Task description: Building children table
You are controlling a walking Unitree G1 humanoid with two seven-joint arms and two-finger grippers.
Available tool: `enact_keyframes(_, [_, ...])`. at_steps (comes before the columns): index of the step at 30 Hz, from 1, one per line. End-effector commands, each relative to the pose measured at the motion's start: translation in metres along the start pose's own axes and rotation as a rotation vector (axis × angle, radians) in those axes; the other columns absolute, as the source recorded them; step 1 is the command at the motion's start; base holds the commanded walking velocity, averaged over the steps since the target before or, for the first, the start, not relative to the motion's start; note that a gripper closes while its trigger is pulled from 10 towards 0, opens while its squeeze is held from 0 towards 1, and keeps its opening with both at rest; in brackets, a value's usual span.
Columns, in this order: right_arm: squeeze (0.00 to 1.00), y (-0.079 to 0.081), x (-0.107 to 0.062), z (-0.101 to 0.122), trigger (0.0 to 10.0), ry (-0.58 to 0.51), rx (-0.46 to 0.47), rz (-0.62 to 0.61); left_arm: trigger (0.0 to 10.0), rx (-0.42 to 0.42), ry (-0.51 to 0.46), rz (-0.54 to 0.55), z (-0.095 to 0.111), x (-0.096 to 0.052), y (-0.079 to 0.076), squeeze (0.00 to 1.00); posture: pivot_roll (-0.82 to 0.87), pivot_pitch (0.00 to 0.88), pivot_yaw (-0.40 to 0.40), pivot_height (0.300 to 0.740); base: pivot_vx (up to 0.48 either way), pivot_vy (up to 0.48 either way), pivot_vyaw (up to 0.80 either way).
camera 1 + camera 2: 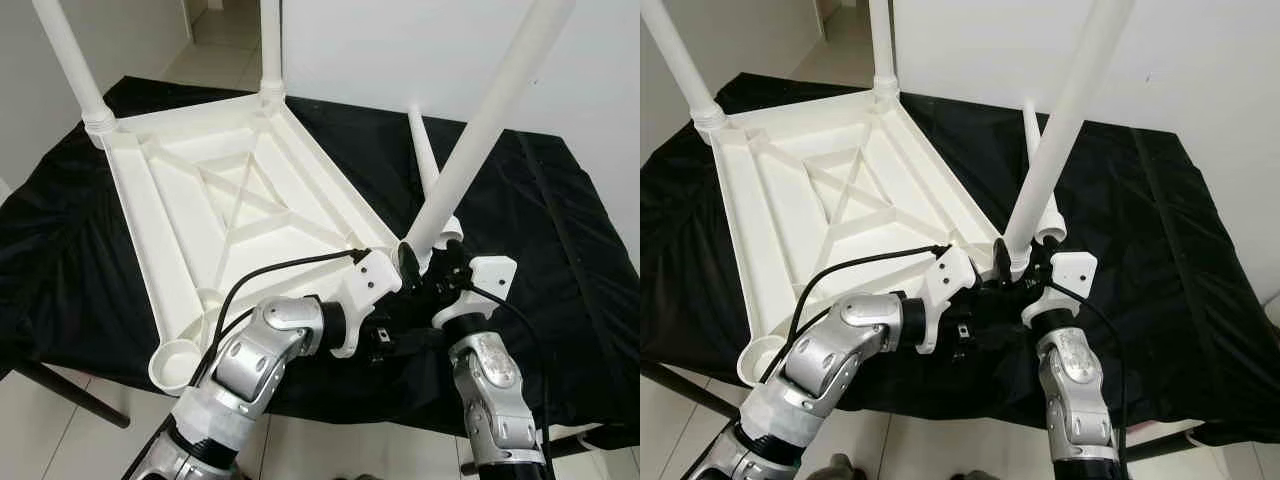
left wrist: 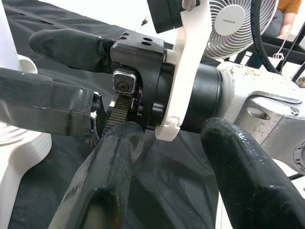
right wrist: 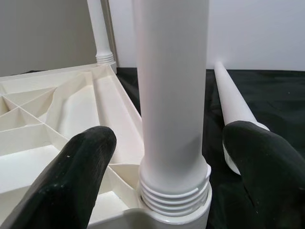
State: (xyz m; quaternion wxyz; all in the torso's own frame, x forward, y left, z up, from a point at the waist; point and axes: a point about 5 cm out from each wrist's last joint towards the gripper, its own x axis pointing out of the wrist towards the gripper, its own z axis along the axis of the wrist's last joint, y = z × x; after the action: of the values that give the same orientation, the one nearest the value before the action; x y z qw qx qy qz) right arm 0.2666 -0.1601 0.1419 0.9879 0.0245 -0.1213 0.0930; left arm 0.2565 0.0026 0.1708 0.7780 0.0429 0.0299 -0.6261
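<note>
A white plastic tabletop [image 1: 180, 200] lies upside down on a black-draped table [image 1: 560, 250]. Two white legs [image 1: 70, 60] [image 1: 270, 45] stand upright in its far corners. A third leg [image 1: 480, 140] stands tilted in the near right corner socket [image 3: 174, 200], its threads showing. My right gripper [image 3: 169, 138] is open, with one finger on each side of that leg's base and a gap on both sides. My left gripper [image 2: 171, 131] is open just to its left, close against the right gripper's body. A fourth leg [image 1: 424, 150] lies loose on the cloth. The near left socket [image 1: 173, 366] holds nothing.
The table's front edge runs just below both grippers, with tiled floor [image 1: 330, 450] beneath. A white wall [image 1: 420, 50] stands behind the table. A fan [image 2: 238, 24] and part of a person in orange [image 2: 291, 6] appear off to the side.
</note>
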Motion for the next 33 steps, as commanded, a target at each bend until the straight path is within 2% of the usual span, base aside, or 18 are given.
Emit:
enact_keyframes(1, [0.0,0.006,-0.013,-0.018,10.0,0.093,0.004,0.072,10.0,0.056,-0.058,0.525,0.015,-0.031,0.043,0.0,0.08,0.074,-0.035,0.74,0.0,0.0,0.0])
enact_keyframes(5, [0.0,-0.004,-0.003,-0.012,10.0,0.065,0.024,0.029,10.0,0.076,-0.081,0.42,0.019,-0.033,0.032,0.0,0.09,0.075,-0.044,0.74,0.0,0.0,0.0])
enact_keyframes(7, [0.0,-0.004,-0.003,-0.012,10.0,0.065,0.024,0.029,10.0,0.076,-0.081,0.42,0.019,-0.033,0.032,0.0,0.09,0.075,-0.044,0.74,0.0,0.0,0.0])
enact_keyframes(10, [0.0,-0.009,0.001,-0.007,10.0,0.043,0.045,-0.015,10.0,0.084,-0.074,0.361,0.016,-0.035,0.026,0.0,0.09,0.072,-0.048,0.74,0.0,0.0,0.0])
enact_keyframes(13, [0.0,-0.015,0.011,-0.002,10.0,0.014,0.168,-0.107,10.0,0.079,-0.082,0.179,0.014,-0.036,0.005,0.0,0.09,0.069,-0.054,0.74,0.0,0.0,0.0])
enact_keyframes(18, [0.0,-0.011,0.018,0.0,10.0,0.0,0.216,-0.113,10.0,0.071,-0.073,0.051,0.014,-0.037,-0.011,0.0,0.1,0.065,-0.056,0.74,0.0,0.0,0.0])
enact_keyframes(21, [0.0,-0.009,0.017,0.0,10.0,-0.001,0.224,-0.106,10.0,0.074,-0.056,0.035,0.011,-0.039,-0.014,0.0,0.1,0.065,-0.057,0.74,0.0,0.0,0.0])
enact_keyframes(27, [0.0,-0.007,0.009,0.0,10.0,0.009,0.197,-0.053,10.0,0.089,-0.021,0.115,0.005,-0.046,-0.005,0.0,0.1,0.066,-0.057,0.74,0.0,0.0,0.0])
enact_keyframes(31, [0.0,-0.009,-0.01,-0.005,10.0,0.052,0.118,-0.01,10.0,0.075,0.032,0.433,-0.001,-0.055,0.033,0.0,0.09,0.073,-0.059,0.74,0.0,0.0,0.0])
enact_keyframes(32, [0.0,-0.009,-0.01,-0.005,10.0,0.052,0.118,-0.01,10.0,0.075,0.032,0.433,-0.001,-0.055,0.033,0.0,0.09,0.073,-0.059,0.74,0.0,0.0,0.0])
enact_keyframes(33, [0.0,-0.011,-0.012,-0.006,10.0,0.058,0.118,-0.016,10.0,0.071,0.03,0.48,-0.001,-0.057,0.038,0.0,0.09,0.076,-0.061,0.74,0.0,0.0,0.0])
